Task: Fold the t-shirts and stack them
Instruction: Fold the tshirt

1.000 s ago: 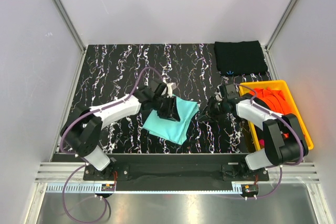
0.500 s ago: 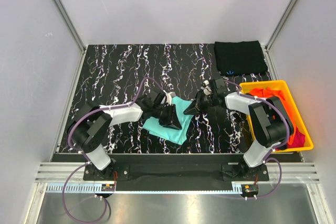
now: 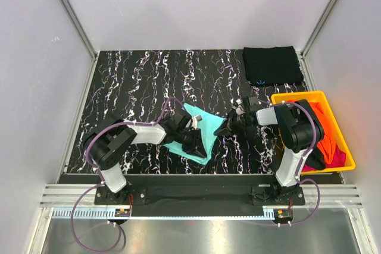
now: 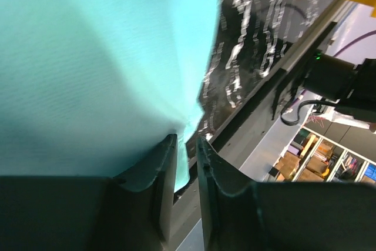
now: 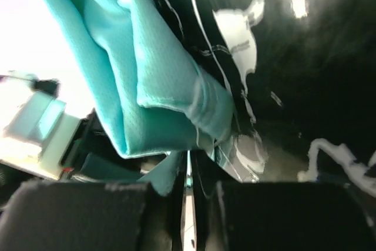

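We see the light teal t-shirt (image 3: 205,120) lying mid-table on the marbled table (image 3: 131,81), between the two arms. The left gripper (image 4: 185,145) is at its edge with jaws nearly together. The right gripper (image 5: 188,171) is closed on a folded corner (the cloth bunches there). The black t-shirt (image 3: 272,65) lies folded in the far right corner, and the orange t-shirt (image 3: 327,135) sits in the yellow bin (image 3: 297,94).

Plain white walls (image 3: 196,4) and aluminium posts (image 3: 71,13) enclose a black marbled tabletop (image 3: 137,81).
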{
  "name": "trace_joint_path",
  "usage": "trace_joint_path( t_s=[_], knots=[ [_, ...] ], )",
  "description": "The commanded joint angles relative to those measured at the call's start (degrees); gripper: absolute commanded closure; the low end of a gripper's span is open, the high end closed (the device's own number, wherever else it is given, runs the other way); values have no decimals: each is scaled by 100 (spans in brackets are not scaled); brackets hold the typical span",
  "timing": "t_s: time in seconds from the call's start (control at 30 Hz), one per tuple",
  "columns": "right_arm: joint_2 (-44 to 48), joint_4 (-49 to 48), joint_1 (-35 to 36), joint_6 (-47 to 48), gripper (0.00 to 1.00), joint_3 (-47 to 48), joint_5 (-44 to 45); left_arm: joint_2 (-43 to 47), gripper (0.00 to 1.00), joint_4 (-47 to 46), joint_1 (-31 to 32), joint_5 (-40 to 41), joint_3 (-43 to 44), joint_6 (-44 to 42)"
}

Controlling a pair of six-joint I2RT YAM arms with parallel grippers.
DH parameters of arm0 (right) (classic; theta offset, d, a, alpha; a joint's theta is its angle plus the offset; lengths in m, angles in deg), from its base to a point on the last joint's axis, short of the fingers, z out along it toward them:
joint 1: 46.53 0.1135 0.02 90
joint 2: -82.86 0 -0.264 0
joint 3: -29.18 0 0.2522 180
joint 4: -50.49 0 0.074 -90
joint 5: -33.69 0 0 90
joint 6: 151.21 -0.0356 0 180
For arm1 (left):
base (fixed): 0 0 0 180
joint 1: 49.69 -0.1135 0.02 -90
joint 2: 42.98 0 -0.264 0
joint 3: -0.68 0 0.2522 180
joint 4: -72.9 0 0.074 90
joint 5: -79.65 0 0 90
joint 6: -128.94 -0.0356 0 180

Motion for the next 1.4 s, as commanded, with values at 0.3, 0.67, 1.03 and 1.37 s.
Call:
trace_joint_path(
  t_s=[0.3,0.67,1.03,1.37],
  knots=[
    [226,531,-206,419,87,570,-96,436,75,326,7,-279,96,-326],
    [-178,522,-215,295,86,939,88,112,74,310,60,-429,396,-343],
    [-732,767,-654,743,86,1228,193,-39,75,-24,130,-499,-131,-448],
    [-92,2024,-690,1298,81,2037,562,1533,72,1214,-570,-288,-60,-1063]
  ],
)
